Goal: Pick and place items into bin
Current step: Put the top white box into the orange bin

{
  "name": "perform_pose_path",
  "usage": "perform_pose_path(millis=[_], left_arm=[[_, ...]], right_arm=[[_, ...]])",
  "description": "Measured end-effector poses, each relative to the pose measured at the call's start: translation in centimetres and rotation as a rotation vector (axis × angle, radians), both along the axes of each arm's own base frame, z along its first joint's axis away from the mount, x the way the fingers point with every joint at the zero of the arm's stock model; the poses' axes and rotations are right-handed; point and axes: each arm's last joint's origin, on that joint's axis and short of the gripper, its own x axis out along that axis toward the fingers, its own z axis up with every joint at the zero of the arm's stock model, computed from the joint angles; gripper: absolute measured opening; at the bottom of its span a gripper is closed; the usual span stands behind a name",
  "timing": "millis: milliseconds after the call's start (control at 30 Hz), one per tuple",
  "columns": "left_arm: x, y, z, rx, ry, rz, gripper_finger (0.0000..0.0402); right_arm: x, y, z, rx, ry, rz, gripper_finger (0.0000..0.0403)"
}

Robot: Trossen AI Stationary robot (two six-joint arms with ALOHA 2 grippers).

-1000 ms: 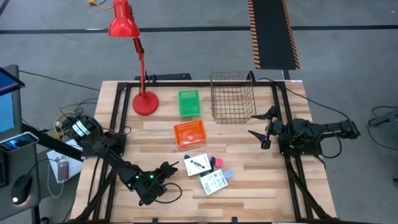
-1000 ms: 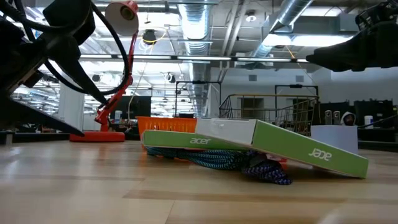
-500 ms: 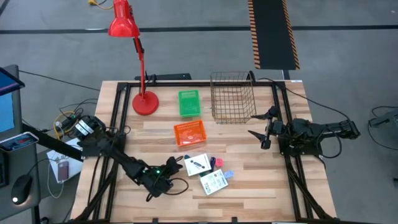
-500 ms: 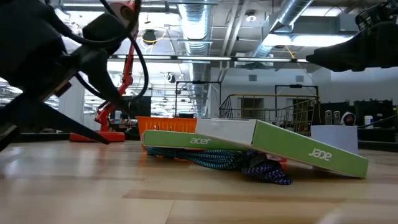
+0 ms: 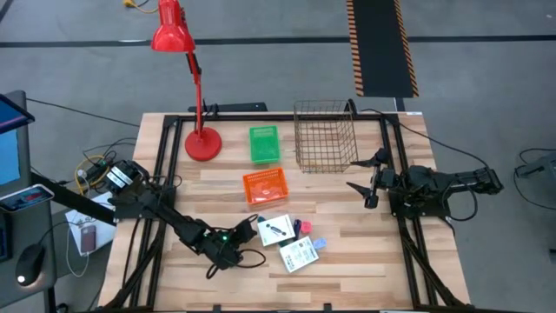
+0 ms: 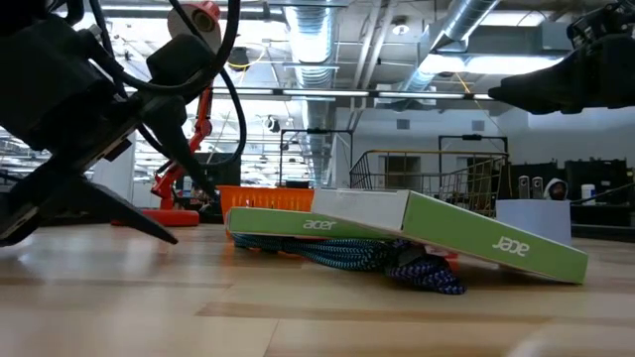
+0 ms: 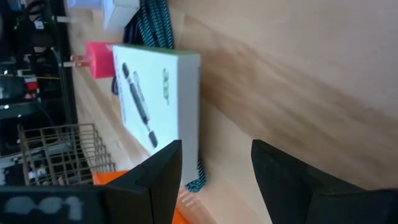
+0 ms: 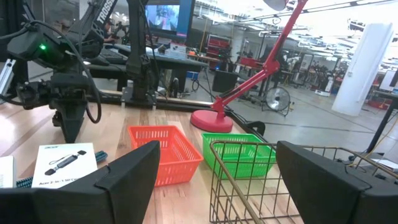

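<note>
Left tool (image 5: 246,233) low, fingers apart, holding nothing, facing white packet (image 5: 274,229).
Packet lies aslant on tangled cables beside orange basket (image 5: 264,185); I judge it light, stiff, best pinched across its raised edge.

Floor: grey concrete (image 5: 486,78) surrounds the table, crossed by a dark mat edged in yellow-black hazard stripes (image 5: 380,48).
Table: pale wooden planks (image 5: 347,261) in a black frame.
Ceiling: exposed silver ducts (image 6: 466,25) and strip lights.
Room beyond: a lit screen (image 8: 163,17), workbenches, a white column (image 8: 365,65).
Lamp: red desk lamp (image 5: 178,52) at the table's far edge.
</note>
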Motion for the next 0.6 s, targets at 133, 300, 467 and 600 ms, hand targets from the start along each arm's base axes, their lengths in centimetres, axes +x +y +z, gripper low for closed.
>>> perform_pose_path(millis=[133,300,467,600], left_arm=[[0.01,0.06,0.05,0.030,-0.009,0.005,0.0183],[0.01,0.07,0.06,0.040,-0.010,0.005,0.0183],[0.08,0.13,0.18,0.090,-0.026,0.005,0.0183],[0.37,-0.07,0.49,0.085,-0.062,-0.009,0.0183]], right_arm=[[0.00,0.00,0.00,0.000,-0.001,0.000,0.0317],[0.00,0.00,0.00,0.000,0.000,0.000,0.0317],[0.00,0.00,0.00,0.000,0.000,0.000,0.0317],[0.00,0.00,0.00,0.000,-0.001,0.000,0.0317]])
